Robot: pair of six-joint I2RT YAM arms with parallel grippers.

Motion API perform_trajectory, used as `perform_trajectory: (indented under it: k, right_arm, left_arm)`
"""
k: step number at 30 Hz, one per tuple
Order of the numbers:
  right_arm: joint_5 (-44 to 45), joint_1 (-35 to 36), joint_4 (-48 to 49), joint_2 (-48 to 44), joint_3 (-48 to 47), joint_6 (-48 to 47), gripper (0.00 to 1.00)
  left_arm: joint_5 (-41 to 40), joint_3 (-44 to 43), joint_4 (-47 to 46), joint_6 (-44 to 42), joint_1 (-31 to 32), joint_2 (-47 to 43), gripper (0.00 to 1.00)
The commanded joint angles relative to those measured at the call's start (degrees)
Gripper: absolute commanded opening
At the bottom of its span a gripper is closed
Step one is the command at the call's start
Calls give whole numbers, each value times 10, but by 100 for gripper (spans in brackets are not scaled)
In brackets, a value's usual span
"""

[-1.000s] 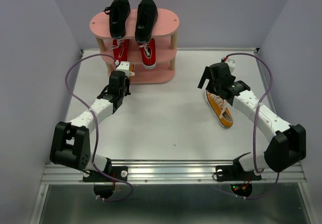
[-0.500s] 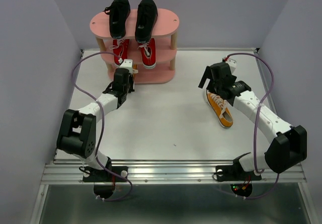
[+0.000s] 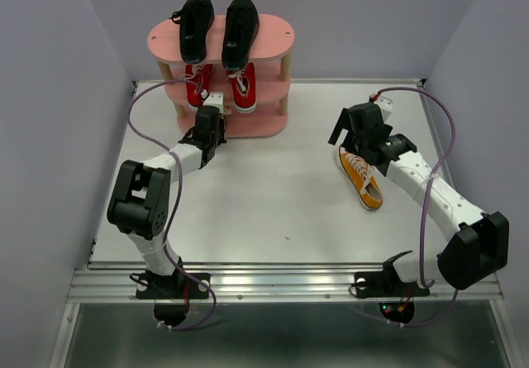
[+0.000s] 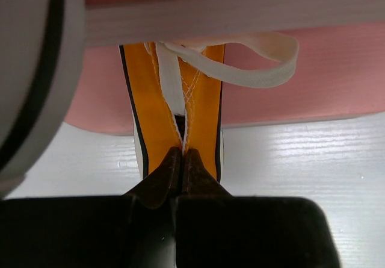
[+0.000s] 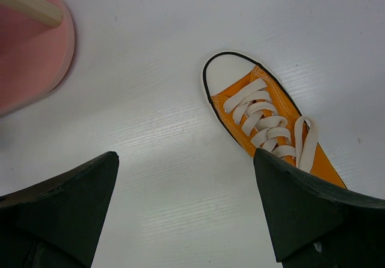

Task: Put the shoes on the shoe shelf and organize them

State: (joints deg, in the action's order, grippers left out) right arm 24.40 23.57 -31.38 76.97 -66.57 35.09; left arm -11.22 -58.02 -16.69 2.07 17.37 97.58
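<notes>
Okay, my left end effector (image 4: 182,158) clamped on orange shoe (image 4: 153,111) heel | slide straight into shoe shelf (image 4: 313,81), upper frame | right end effector (image 5: 185,159) apart

Top view looks down; close wrist views share the shoe shelf (image 3: 277,33).

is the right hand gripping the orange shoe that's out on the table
No, the right wrist view shows the right hand open with its fingers spread wide and nothing between them, while the orange shoe lies on the table.
</notes>
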Motion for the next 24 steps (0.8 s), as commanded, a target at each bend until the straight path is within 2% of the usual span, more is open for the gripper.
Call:
perform_trajectory:
  k: [1,11,16,20,24]
  right_arm:
    - [21,-4,-6,-20,5,9,100]
    - [24,-4,-12,-21,0,10,100]
    - [28,-4,-16,-24,4,12,100]
    - [28,-4,-19,-27,6,13,100]
    - [30,-4,-22,-31,7,14,100]
  left_arm:
    - [-29,-52,-89,9,0,2,0]
    - [-13,-82,-85,21,0,30,0]
    - [1,-126,-45,18,0,57,0]
    - [16,-158,-13,18,0,77,12]
    - [21,-172,1,18,0,86,30]
